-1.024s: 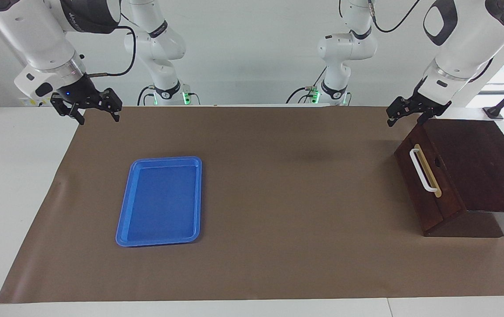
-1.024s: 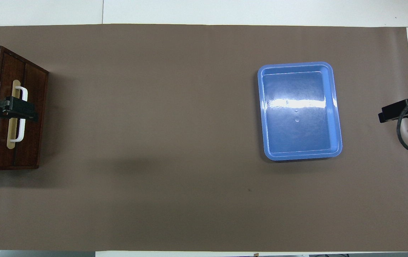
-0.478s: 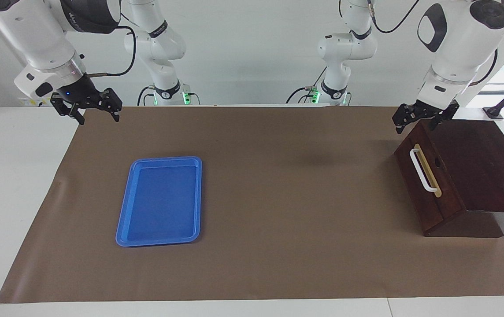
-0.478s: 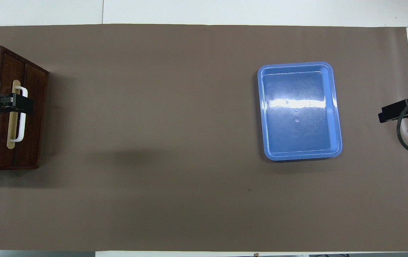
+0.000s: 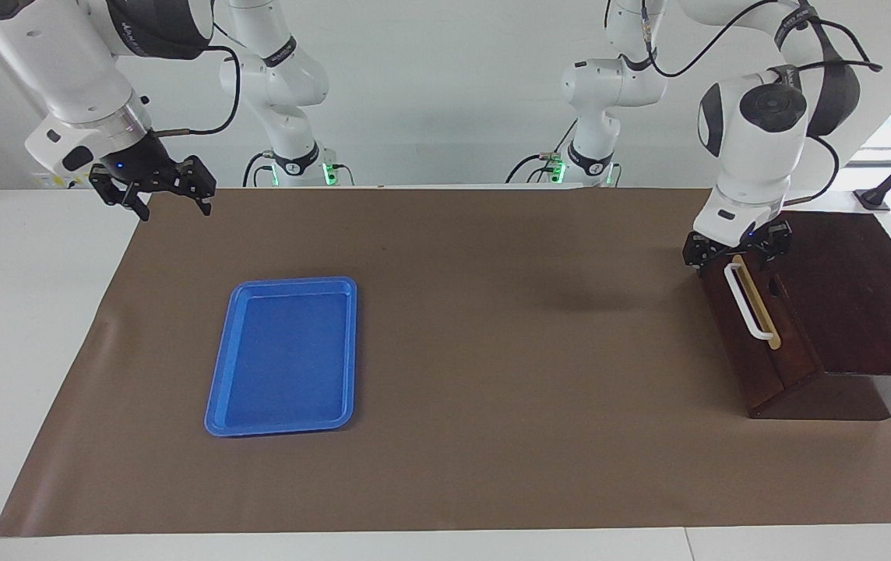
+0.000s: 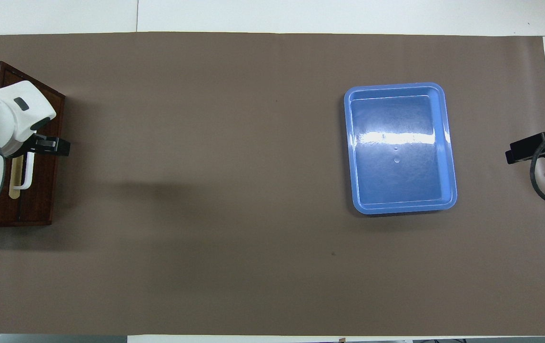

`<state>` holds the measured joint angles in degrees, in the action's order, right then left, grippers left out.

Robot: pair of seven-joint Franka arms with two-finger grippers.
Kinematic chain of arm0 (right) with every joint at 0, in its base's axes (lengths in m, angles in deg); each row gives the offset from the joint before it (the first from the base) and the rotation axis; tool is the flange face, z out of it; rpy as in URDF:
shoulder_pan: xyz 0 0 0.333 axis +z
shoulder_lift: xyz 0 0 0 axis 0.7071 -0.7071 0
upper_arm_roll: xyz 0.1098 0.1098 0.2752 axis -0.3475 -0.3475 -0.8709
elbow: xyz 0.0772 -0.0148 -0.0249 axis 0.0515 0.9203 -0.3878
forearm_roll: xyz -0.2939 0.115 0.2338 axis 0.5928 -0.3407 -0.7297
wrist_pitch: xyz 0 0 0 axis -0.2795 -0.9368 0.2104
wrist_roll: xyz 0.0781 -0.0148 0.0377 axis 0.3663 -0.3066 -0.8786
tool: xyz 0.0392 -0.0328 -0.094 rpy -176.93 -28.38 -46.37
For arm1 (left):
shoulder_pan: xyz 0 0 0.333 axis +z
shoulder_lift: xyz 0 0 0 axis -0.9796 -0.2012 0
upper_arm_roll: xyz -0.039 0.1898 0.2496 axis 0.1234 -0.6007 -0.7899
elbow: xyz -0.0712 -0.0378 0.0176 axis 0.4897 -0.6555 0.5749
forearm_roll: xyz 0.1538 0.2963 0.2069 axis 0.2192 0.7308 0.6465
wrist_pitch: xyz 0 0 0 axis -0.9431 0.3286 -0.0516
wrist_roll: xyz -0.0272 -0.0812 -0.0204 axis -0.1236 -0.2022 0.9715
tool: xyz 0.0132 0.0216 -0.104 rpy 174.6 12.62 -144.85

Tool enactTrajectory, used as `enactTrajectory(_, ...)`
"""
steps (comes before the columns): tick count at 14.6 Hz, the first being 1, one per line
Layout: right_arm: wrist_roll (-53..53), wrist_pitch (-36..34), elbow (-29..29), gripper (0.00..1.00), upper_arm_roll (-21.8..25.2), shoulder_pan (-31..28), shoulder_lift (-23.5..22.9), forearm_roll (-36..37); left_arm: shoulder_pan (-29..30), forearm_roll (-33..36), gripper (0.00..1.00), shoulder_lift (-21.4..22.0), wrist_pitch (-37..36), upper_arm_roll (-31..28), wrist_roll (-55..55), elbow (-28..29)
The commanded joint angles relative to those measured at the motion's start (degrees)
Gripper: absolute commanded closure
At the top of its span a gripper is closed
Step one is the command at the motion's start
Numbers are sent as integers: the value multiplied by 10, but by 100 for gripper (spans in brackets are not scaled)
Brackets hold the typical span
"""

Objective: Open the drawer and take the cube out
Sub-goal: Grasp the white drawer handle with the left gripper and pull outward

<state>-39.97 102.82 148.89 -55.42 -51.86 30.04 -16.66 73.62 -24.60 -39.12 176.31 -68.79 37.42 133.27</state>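
Observation:
The drawer (image 5: 737, 343) is shut in its dark wood cabinet (image 5: 850, 288) at the left arm's end of the table. Its white bar handle (image 5: 749, 308) sits on a tan strip. My left gripper (image 5: 735, 257) is open and still high above the handle, its fingers not yet around it. In the overhead view the left gripper (image 6: 48, 146) and wrist cover part of the handle (image 6: 27, 175). The cube is hidden. My right gripper (image 5: 173, 207) waits open above the mat's edge at the right arm's end.
A flat blue tray (image 5: 283, 354) lies on the brown mat toward the right arm's end, also in the overhead view (image 6: 398, 147). The cabinet stands at the mat's edge.
The left arm has swung round and lowered its gripper from above the cabinet's top edge down toward the handle. The drawer, the tray and the right arm have not moved.

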Motion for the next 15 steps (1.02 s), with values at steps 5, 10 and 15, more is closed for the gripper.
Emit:
enactTrajectory(5,3,2,9,0,-8,-11,9,1,13,71,0,-28,106,-7,0,64)
enactTrajectory(10,5,2,9,0,-8,-11,9,1,34,82,0,-35,163,-8,0,97)
enactTrajectory(15,2,2,9,0,-8,-11,9,2,29,89,0,-48,174,-6,6,97)
